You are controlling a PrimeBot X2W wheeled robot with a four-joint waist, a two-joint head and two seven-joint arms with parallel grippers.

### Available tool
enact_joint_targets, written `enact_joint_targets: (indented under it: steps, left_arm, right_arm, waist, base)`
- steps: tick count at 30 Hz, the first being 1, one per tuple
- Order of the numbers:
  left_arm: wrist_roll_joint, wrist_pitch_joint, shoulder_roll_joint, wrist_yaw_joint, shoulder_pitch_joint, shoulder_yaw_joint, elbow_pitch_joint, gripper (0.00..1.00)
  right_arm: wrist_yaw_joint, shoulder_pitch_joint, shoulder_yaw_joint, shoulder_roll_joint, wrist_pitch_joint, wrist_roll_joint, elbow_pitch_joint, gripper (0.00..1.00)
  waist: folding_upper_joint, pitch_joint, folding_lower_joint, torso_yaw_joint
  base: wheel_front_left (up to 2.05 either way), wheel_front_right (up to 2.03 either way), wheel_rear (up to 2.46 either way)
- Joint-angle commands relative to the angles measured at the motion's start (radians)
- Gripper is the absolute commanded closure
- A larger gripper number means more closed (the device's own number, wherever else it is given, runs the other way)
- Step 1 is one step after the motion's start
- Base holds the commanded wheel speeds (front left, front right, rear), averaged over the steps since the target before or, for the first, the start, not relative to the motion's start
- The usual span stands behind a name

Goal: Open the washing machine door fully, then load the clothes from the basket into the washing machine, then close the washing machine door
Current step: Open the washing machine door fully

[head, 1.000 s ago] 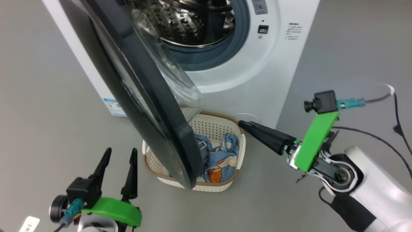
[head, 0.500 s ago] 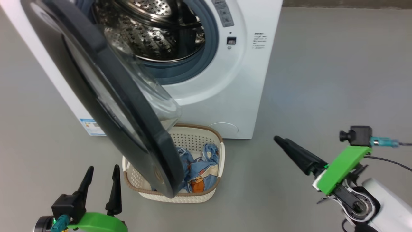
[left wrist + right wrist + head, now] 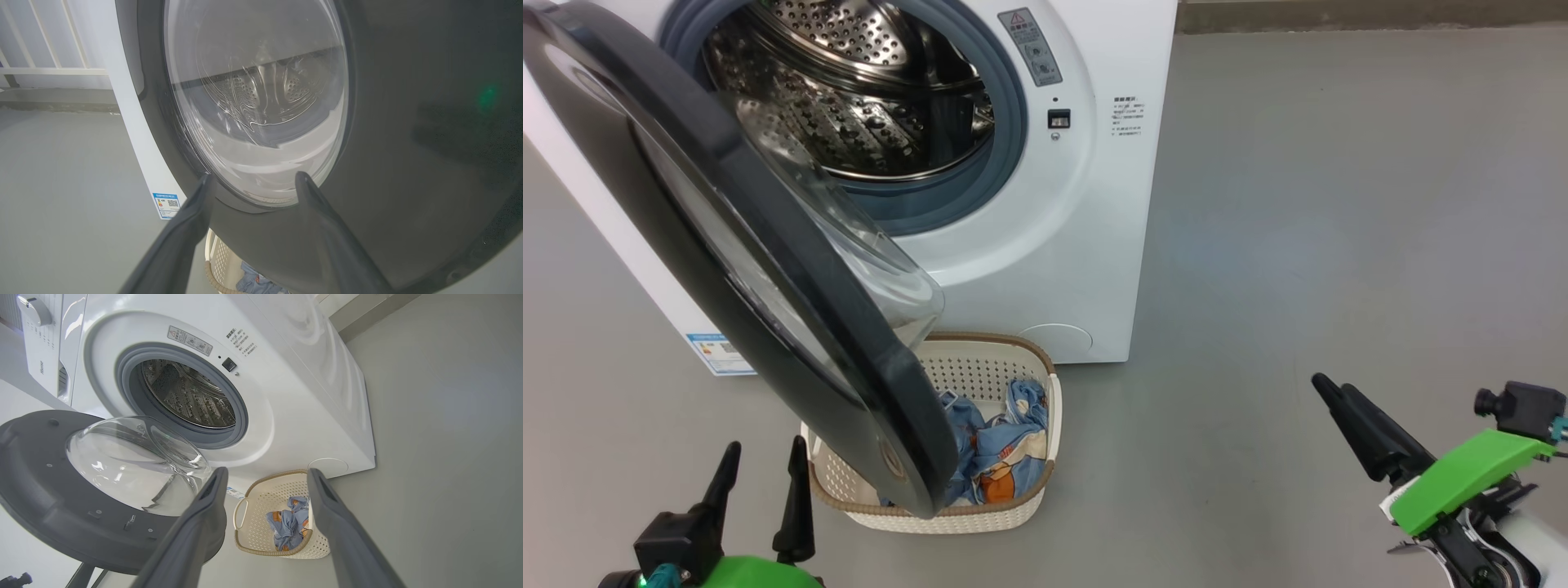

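Note:
The white washing machine [image 3: 1045,269] stands ahead with its steel drum [image 3: 849,106] exposed. Its black-rimmed door [image 3: 768,245] hangs partly open, swung out to the left over the basket [image 3: 980,351]. That cream basket sits on the floor against the machine's front and holds the light-blue clothes [image 3: 996,449]. My left gripper [image 3: 765,445] is open just left of the basket, facing the door's outer face [image 3: 408,122]. My right gripper [image 3: 1331,385] is open and empty, well right of the basket [image 3: 265,490], pointing toward it and the clothes [image 3: 288,522].
Bare grey floor [image 3: 1339,204] spreads to the right of the machine. A blue label [image 3: 715,353] marks the machine's lower left corner. A white railing [image 3: 49,69] stands beyond the machine's left side. The door's glass bowl [image 3: 135,465] bulges toward the drum opening.
The head camera has pulled back and the whole picture shifted. My right gripper has drawn away from the basket's right rim to the lower right. The door stands as before.

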Motion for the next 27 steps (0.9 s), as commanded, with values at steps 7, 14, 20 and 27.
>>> enact_joint_targets:
  steps: [7,14,20,27]
  left_arm:
    - [0.011,-0.006,0.018,-0.002,-0.013,0.042,-0.030,0.00]
    - [0.006,-0.006,0.017,-0.002,-0.011,0.047,-0.033,0.00]
    - [0.005,-0.006,0.017,-0.002,-0.013,0.053,-0.037,0.00]
    - [0.010,-0.006,0.017,-0.002,-0.016,0.063,-0.042,0.00]
  right_arm:
    - [0.002,0.060,0.019,-0.048,-0.069,-0.017,0.050,0.00]
    - [0.002,0.088,0.013,-0.048,-0.091,-0.124,0.159,0.00]
    - [0.002,0.100,-0.116,0.005,-0.092,-0.262,0.200,0.00]
    - [0.002,0.138,-0.306,0.077,-0.092,-0.564,0.181,0.00]
  waist:
    - [0.0000,-0.001,0.0000,-0.002]
    - [0.0000,0.003,0.0000,-0.001]
    - [0.0000,0.009,0.0000,-0.004]
    - [0.0000,0.020,0.0000,-0.006]
  base:
    - [0.00,0.00,0.00]
    - [0.00,0.00,0.00]
    - [0.00,0.00,0.00]
    - [0.00,0.00,0.00]
